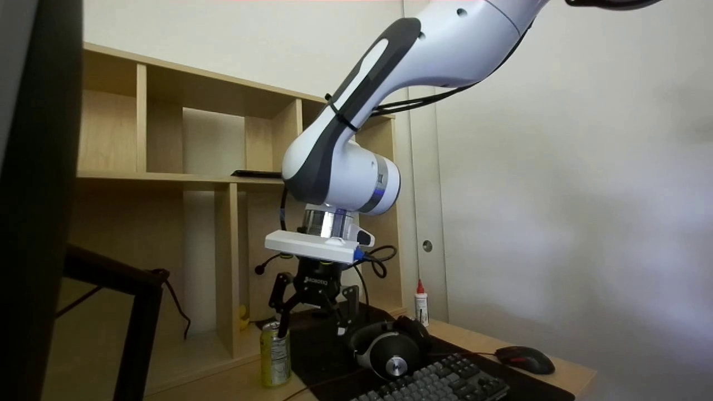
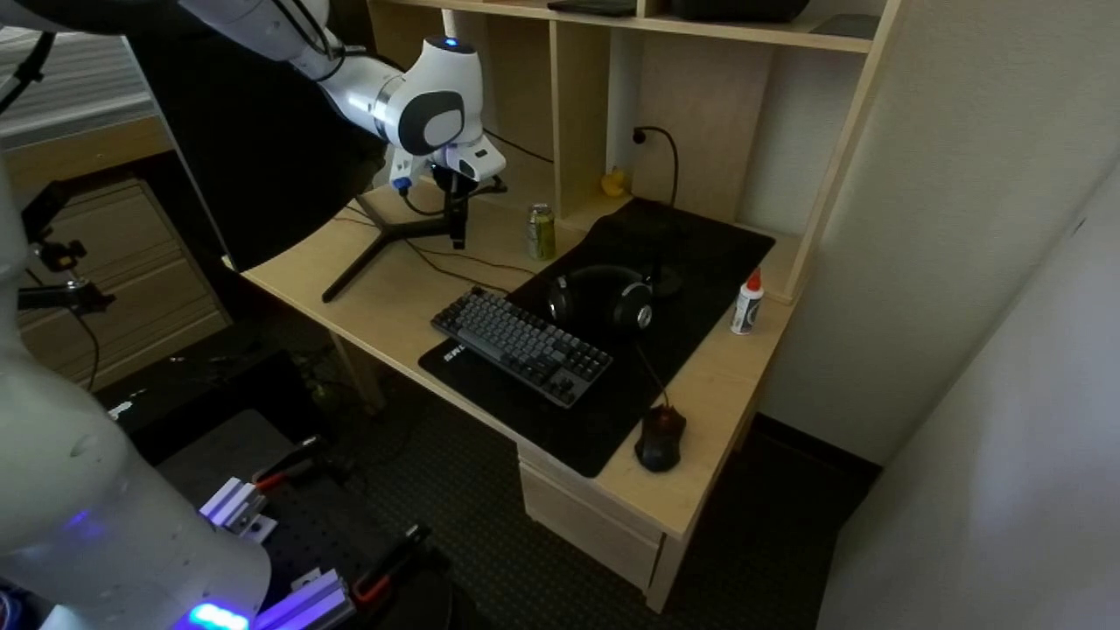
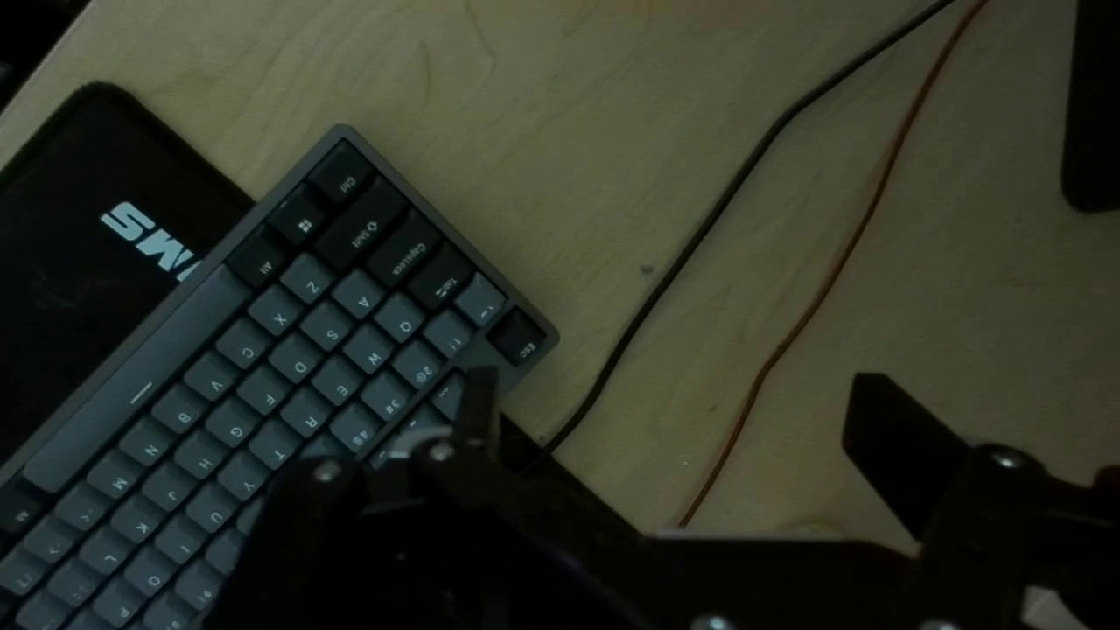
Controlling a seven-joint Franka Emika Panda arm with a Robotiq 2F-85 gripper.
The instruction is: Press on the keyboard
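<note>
Wrist view, claw (image 3: pixel 674 382) spread wide apart above the surface (image 3: pixel 569 131), grey-and-black keyboard (image 3: pixel 264 385) near the surface's front edge, resting partly on a black mat (image 3: pixel 74 306), black cable (image 3: pixel 728 192) beside the keyboard

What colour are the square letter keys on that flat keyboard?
Grey letter keys, showing best in the wrist view.

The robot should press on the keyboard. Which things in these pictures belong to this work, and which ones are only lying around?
For the job:
keyboard
gripper, open, presumably to do the pressing

Apparently not needed:
headphones
mouse
yellow-green can
white bottle with red cap
small yellow object by the shelf
</note>
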